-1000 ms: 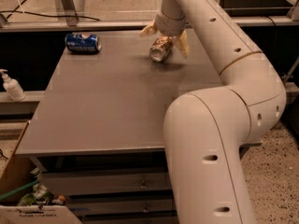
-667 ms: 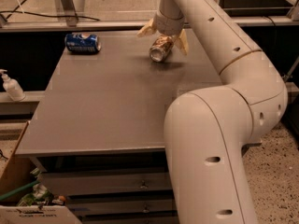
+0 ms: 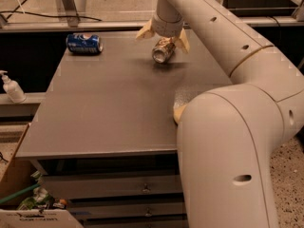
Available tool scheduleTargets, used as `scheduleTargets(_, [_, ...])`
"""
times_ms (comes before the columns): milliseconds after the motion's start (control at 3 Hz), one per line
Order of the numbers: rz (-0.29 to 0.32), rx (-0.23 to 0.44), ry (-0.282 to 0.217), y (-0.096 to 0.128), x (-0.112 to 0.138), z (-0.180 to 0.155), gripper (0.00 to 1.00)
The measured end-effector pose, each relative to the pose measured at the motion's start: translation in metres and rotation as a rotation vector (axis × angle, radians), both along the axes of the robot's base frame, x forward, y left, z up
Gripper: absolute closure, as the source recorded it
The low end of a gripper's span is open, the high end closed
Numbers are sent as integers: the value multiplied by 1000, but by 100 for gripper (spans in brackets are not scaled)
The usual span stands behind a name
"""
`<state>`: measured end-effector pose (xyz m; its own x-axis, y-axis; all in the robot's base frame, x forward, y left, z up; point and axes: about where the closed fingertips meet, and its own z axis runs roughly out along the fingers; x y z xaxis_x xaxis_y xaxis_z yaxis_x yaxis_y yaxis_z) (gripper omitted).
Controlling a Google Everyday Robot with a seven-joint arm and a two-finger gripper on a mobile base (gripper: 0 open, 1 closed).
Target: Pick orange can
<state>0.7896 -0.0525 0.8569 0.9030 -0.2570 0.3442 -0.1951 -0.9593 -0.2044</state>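
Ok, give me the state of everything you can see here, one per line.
tool: open, straddling the orange can
orange can: lying on its side under the tool
blue can: lying on its side, apart from the tool
soap bottle: upright
drawers: shut

The gripper (image 3: 163,36), jaws spread over the orange can (image 3: 161,50) at the counter's (image 3: 109,108) far side, shifted only very slightly.

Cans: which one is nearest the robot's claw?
The orange can, lying between the gripper's open fingers toward the table's far side; the blue can lies alone, well apart.
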Motion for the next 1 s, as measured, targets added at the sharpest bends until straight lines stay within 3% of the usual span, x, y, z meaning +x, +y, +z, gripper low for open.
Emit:
scheduleTargets(333, [5, -13, 8, 1, -1, -9, 0])
scheduleTargets(1000, [-14, -111, -37, -2, 9, -11, 0])
